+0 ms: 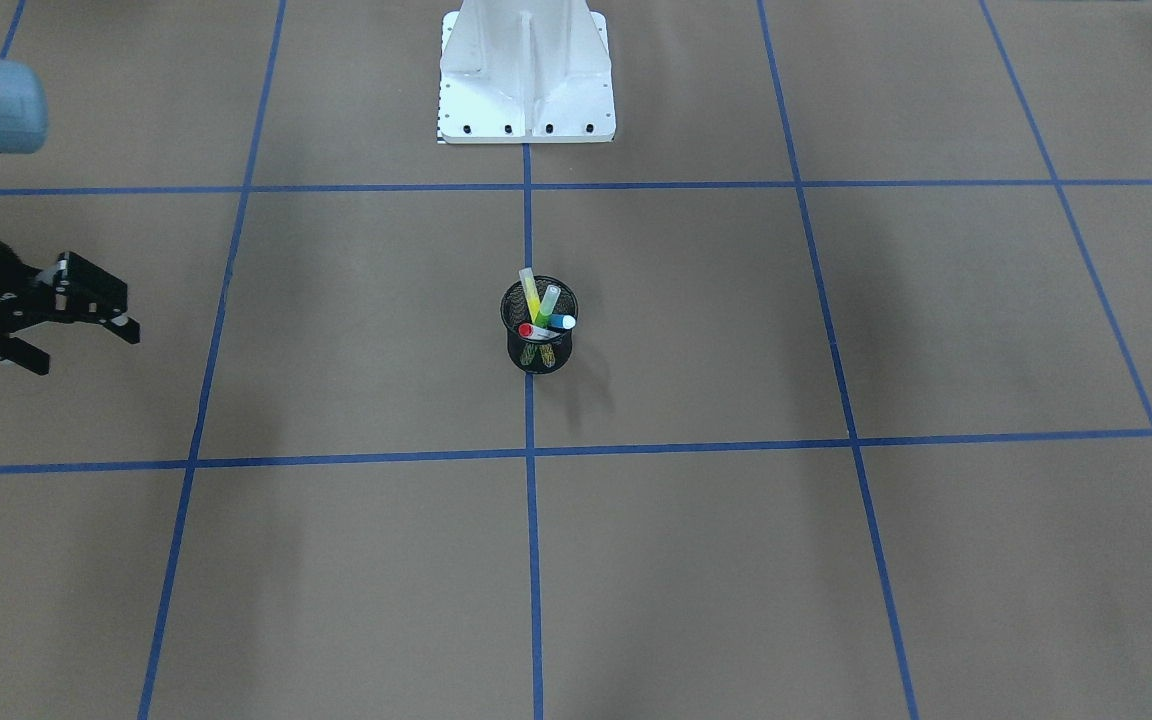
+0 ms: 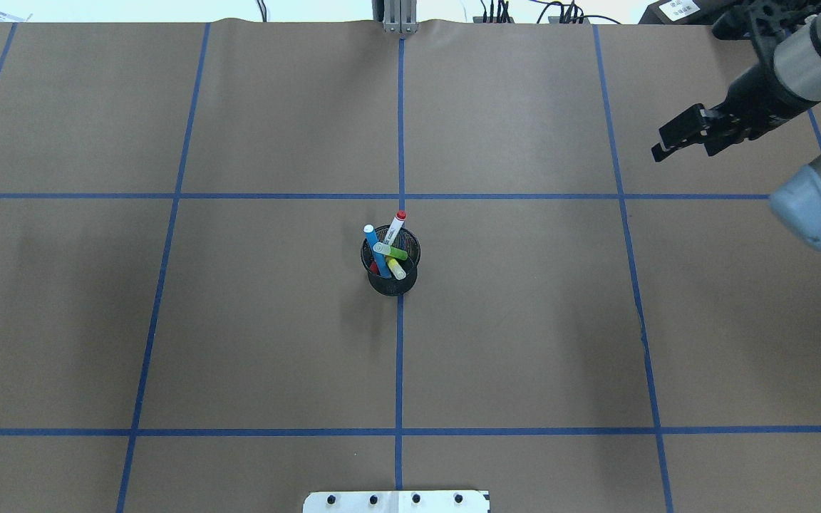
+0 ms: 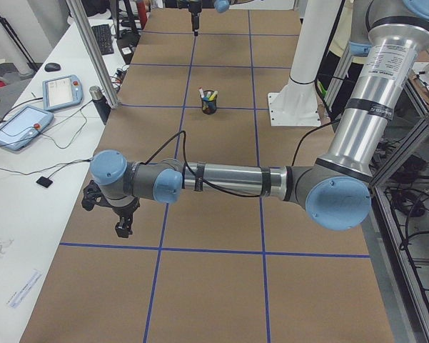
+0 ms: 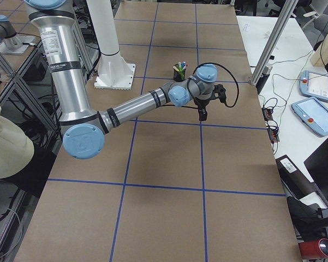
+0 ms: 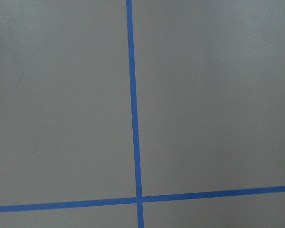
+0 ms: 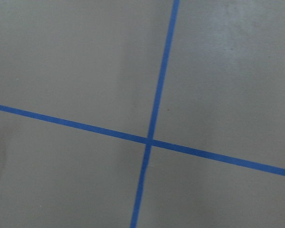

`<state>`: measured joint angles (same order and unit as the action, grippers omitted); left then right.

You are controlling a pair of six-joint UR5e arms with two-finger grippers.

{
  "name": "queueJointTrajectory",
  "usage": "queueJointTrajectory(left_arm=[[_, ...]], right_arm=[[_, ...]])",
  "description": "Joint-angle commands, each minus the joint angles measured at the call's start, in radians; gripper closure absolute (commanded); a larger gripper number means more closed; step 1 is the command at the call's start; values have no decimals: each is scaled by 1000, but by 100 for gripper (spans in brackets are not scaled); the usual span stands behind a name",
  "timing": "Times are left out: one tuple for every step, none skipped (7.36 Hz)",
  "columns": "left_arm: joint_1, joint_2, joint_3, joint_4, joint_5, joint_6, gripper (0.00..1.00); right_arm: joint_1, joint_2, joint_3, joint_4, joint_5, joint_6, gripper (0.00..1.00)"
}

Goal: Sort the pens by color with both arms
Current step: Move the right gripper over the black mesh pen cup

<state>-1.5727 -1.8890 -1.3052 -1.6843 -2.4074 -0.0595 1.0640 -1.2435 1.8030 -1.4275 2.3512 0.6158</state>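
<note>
The pens [image 2: 388, 249] stand leaning in the black cup [image 2: 393, 283] in the middle of the surface [image 2: 239, 335], tops poking up, so I'd reach down from above. My right gripper [image 1: 86, 348] is spread wide and holds nothing, well off to one side but nearer the cup (I think). My left gripper [image 3: 121, 227] hangs farther away, and I cannot tell if it is spread.

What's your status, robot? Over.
Right gripper open, empty, off to the side. Left gripper far from cup, state unclear. All four pens in cup, mid-table. No obstruction seen.
</note>
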Motion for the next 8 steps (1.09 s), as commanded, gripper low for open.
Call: queueJointTrajectory(left_arm=[[0, -1, -2, 0, 1, 4, 1], [-1, 1, -3, 0, 1, 7, 1], [-1, 1, -3, 0, 1, 7, 1], [-1, 1, -6, 0, 1, 7, 1], [-1, 2, -9, 0, 1, 7, 1], [-1, 4, -9, 0, 1, 7, 1], [-1, 5, -11, -2, 1, 9, 1], [-1, 8, -19, 0, 1, 7, 1]], right_arm=[[-120, 90, 3, -1, -99, 131, 1], [-151, 99, 3, -4, -130, 172, 1], [-186, 139, -1, -31, -168, 214, 1], [-212, 188, -1, -83, -194, 238, 1], [-234, 219, 1, -118, -220, 260, 1], [-274, 243, -5, -119, -260, 312, 1], [-310, 275, -7, -137, -303, 358, 1], [-341, 330, -8, -196, -334, 386, 1]])
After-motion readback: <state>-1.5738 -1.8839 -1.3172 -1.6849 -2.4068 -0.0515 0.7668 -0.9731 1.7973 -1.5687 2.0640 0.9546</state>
